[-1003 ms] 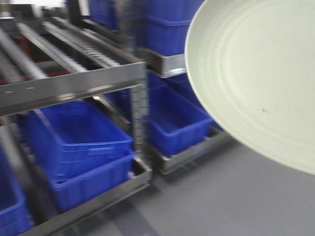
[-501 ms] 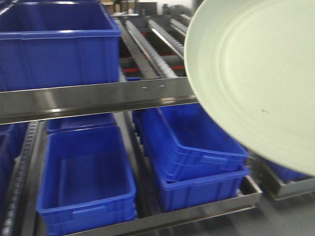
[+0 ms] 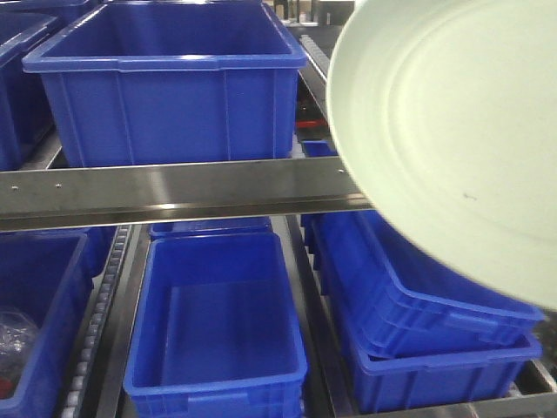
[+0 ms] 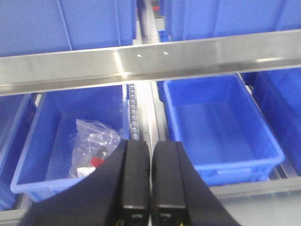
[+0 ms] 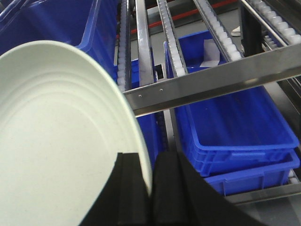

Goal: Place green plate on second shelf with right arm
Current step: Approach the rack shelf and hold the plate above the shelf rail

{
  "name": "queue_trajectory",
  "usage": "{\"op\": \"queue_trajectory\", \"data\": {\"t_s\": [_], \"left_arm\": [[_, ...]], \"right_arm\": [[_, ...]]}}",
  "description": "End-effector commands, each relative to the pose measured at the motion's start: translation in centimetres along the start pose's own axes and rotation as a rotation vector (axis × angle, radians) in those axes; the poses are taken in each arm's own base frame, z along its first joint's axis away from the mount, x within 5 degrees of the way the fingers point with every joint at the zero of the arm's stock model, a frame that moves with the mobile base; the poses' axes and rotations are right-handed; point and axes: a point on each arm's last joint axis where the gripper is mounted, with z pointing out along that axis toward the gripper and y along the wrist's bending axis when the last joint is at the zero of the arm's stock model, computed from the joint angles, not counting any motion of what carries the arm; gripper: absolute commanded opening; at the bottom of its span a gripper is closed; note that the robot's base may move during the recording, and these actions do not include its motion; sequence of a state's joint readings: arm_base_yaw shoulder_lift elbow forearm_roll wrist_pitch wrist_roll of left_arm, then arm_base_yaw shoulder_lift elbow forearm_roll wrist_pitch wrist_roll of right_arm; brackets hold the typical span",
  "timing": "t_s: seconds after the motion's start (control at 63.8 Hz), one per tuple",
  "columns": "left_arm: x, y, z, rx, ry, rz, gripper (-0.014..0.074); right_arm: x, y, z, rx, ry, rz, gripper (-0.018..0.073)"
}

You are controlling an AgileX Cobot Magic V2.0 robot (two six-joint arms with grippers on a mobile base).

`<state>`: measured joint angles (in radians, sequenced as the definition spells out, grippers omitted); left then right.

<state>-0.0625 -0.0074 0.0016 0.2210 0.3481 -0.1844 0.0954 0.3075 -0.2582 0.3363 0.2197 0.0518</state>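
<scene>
The green plate is hanging in the air in front of the rack, not resting on any shelf, and is filling the upper right of the front view with its ringed inner face and a tiny dark speck turned toward the camera. In the right wrist view the right gripper is pinching the plate's rim, one black finger lying over the inner face and the other sitting behind the edge. Past the plate, a steel shelf rail is running across the rack, and the plate is overlapping its right end in the front view. A big blue bin is sitting on the level above that rail, while an open blue bin and a stack of two blue bins are sitting on the level below. The left gripper is hovering before the lower level with its fingers pressed together on nothing, above a bin holding a clear plastic bag.
</scene>
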Motion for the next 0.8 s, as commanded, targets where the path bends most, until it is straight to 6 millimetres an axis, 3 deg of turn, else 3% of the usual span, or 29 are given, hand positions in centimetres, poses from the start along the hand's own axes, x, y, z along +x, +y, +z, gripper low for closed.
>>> {"op": "queue_trajectory", "data": {"t_s": [0.0, 0.783], "left_arm": [[0.7, -0.16, 0.29, 0.014, -0.04, 0.001, 0.0125], [0.7, -0.16, 0.29, 0.014, -0.04, 0.001, 0.0125]], "right_arm": [[-1.89, 0.46, -0.19, -0.016, -0.123, 0.014, 0.0055], [-1.89, 0.46, -0.19, -0.016, -0.123, 0.014, 0.0055]]}}
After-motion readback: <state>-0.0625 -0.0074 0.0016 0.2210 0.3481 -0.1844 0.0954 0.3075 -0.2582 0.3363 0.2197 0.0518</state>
